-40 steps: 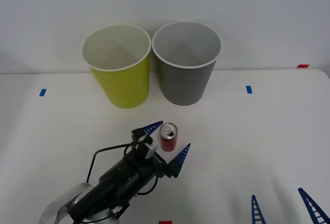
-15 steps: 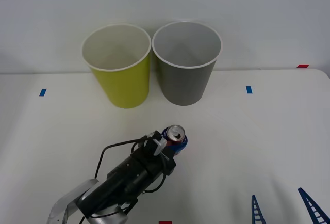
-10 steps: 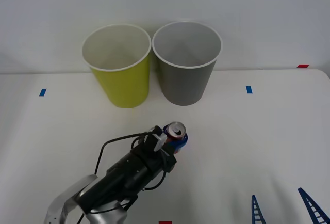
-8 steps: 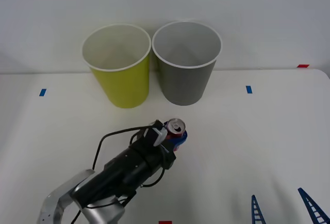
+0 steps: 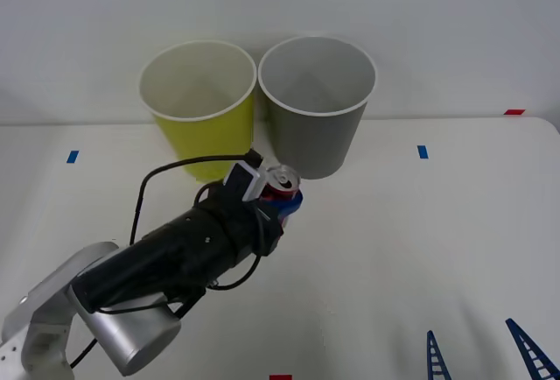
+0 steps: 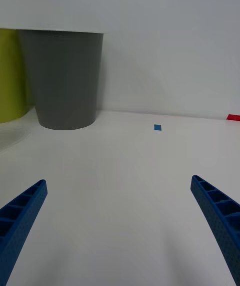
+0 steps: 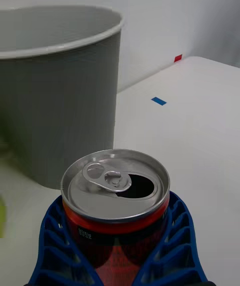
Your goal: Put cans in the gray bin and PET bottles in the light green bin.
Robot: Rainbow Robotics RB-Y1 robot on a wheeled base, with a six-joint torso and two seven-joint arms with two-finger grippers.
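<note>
Change: can point(image 5: 281, 185) now lifted off the table point(image 5: 420, 249), higher in the frame than half a second ago, close under the gray bin point(image 5: 317, 109); arm stretched further forward.
Left gripper point(image 5: 278, 198): centre of the front frame, blue fingers point(image 7: 52, 233) clamped around the can's red body, silver top up, tab opening visible.
Left arm: reaching diagonally from lower left toward the bins.
Green bin point(image 5: 199, 109): upper left, touching or just beside the gray bin.
Right gripper point(image 6: 120, 206): lower right corner of the front frame, fingers spread wide, holding nothing, low over bare table.
</note>
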